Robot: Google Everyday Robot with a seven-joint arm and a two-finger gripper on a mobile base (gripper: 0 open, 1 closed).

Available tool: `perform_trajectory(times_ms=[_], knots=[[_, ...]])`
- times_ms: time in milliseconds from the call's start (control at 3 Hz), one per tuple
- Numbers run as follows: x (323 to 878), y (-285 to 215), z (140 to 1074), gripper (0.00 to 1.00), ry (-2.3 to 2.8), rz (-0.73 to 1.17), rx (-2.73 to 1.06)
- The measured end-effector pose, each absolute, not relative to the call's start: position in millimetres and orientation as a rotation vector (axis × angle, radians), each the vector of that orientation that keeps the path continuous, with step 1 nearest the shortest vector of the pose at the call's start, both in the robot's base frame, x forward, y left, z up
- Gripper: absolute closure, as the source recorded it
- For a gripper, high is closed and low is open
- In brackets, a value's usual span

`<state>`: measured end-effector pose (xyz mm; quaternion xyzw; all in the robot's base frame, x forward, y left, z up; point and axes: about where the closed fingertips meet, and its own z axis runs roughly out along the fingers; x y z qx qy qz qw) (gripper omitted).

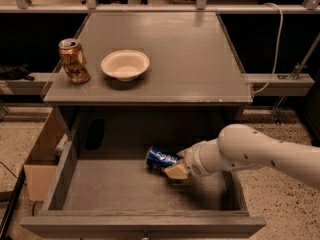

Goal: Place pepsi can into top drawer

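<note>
Clamping the small blue pepsi can sideways, the tan-fingered gripper is hovering low inside the wide grey wooden top drawer. The can is possibly off the floor, so releasing is risking a roll.

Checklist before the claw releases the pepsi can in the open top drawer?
1. Wide shallow grey wooden top drawer pulled open: ok.
2. Small blue pepsi can within the drawer walls: ok.
3. Claw inside the drawer, shut on the can's end: ok.
4. Can resting on the drawer floor: cannot tell; it lies sideways.
5. Floor below the can bare: ok.
6. Gold-brown patterned can and white bowl on the cabinet top, clear of the arm: ok.
</note>
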<state>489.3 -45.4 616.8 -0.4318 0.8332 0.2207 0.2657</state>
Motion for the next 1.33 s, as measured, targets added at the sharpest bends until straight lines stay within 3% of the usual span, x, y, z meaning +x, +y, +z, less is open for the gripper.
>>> perform_trajectory(times_ms=[333, 1333], knots=[[489.0, -45.2, 615.9, 0.84, 2.251, 0.597, -1.166], [489.0, -45.2, 615.9, 0.14, 2.251, 0.597, -1.166]])
